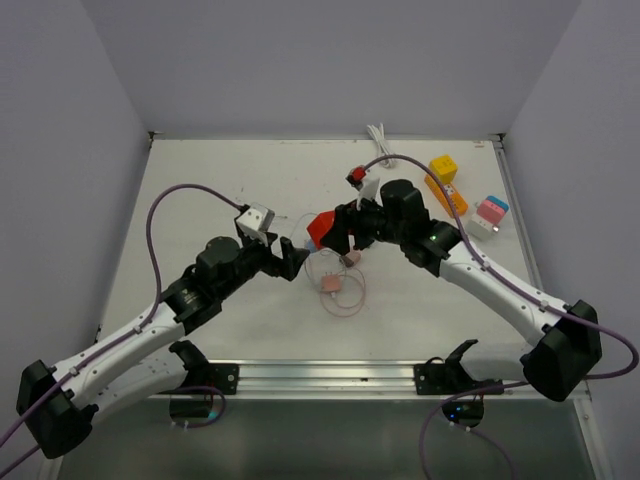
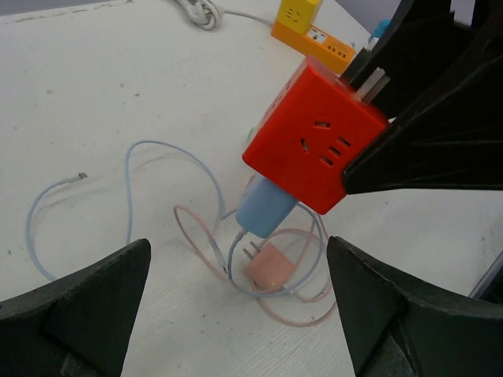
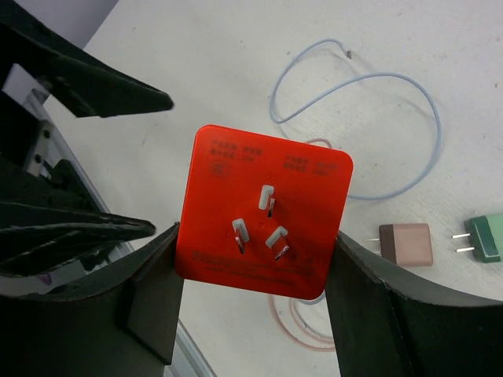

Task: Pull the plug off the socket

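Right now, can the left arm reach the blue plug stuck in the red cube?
Probably yes. The left gripper is open, and the blue plug hangs from the red cube straight ahead, with nothing between.

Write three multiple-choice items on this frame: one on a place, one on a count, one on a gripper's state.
1. Where is the pink plug? A) lying on the table B) on the floor C) in a drawer
2. How many prongs show on the red socket cube's back face? A) two B) three C) five
3. How is the left gripper? A) shut on a cable B) shut on the cube C) open and empty
Answers: 1 A, it rests on the table; 2 B, the right wrist view shows three, on the cube that the right gripper clamps; 3 C, its jaws stand wide apart, nothing between.
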Controlling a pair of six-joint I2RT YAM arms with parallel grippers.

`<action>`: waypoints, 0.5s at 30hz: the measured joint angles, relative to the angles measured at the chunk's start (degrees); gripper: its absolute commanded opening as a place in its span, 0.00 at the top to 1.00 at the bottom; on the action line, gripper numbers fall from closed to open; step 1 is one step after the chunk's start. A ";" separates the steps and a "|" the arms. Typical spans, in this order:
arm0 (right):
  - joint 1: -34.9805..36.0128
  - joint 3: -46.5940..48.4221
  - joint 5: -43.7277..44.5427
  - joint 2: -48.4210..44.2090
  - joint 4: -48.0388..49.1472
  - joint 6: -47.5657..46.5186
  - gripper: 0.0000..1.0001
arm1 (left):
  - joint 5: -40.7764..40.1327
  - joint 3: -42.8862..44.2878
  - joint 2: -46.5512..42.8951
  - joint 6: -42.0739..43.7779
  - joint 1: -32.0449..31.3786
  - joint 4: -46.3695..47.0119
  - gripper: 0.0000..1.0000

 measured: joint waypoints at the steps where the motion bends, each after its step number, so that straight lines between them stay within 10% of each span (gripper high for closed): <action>1: 0.00 1.22 -0.39 -0.44 -1.79 -0.55 1.00 | 1.20 -0.11 0.50 0.74 -0.13 0.50 0.04; 15: -0.02 5.05 -6.75 -1.11 -11.91 -1.75 1.00 | 4.33 -3.65 5.35 7.15 -5.75 10.12 0.18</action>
